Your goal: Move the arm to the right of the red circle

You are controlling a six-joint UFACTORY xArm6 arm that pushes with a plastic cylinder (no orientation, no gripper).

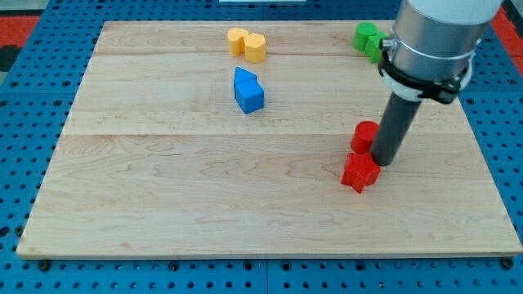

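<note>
The red circle [364, 135] is a small red cylinder at the view's right, partly hidden by my rod. My tip [382, 162] rests on the wooden board [163, 204], just right of and slightly below the red circle, touching or nearly touching it. A second red block [359, 172], star-like in shape, lies just below the circle and left of my tip, close against it.
A blue block [248, 90] lies above the board's centre. Two yellow blocks [247, 43] sit together at the view's top. Green blocks [368, 38] sit at the top right, partly hidden by the arm. A blue pegboard [16, 147] surrounds the board.
</note>
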